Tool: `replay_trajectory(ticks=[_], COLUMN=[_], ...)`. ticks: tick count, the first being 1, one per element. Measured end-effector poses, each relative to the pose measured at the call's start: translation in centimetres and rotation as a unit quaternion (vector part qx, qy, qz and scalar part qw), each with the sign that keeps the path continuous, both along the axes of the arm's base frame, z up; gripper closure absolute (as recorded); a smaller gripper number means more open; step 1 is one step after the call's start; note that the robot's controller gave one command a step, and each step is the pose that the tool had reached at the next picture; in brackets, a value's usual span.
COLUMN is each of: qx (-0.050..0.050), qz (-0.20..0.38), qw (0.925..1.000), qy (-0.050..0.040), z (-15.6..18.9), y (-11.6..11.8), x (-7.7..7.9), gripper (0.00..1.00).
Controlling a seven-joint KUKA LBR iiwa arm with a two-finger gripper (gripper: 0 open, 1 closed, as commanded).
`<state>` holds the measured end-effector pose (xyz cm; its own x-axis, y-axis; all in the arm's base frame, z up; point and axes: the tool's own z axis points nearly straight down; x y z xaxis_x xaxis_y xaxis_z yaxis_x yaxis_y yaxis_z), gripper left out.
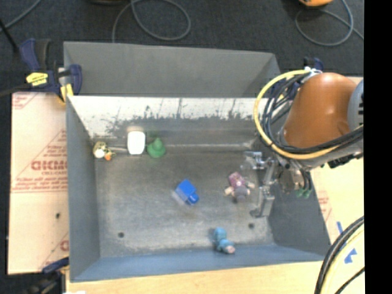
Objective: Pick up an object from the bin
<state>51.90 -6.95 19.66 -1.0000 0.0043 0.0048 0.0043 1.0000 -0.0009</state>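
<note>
Grey bin (153,225), sparse contents. Gripper (260,185) is low at the right side, fingers spread wide and empty. Small purple-pink toy (237,186) lies just left of the finger gap. Judgement: the next move is a short shift left.

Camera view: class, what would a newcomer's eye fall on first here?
The arm's big orange cover, at the right side of the bin, stands out first, with its pincer beside a small purple thing. Next come the blue block near the middle, and the white thing and green thing by the back wall.
</note>
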Motion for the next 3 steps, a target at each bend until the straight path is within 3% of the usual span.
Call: replay_trajectory(ticks=[1,2,3], qx=[0.0,-0.001,0.0], qz=[0.001,0.004,0.035], qw=[1.0,1.0,0.9994], qy=[-0.004,-0.0082,-0.0044], z=[0.4,-3.2,-7.0], y=[0.0,0.9,0.1], x=[0.2,1.3,4.4], gripper=[0.0,0.0,0.0])
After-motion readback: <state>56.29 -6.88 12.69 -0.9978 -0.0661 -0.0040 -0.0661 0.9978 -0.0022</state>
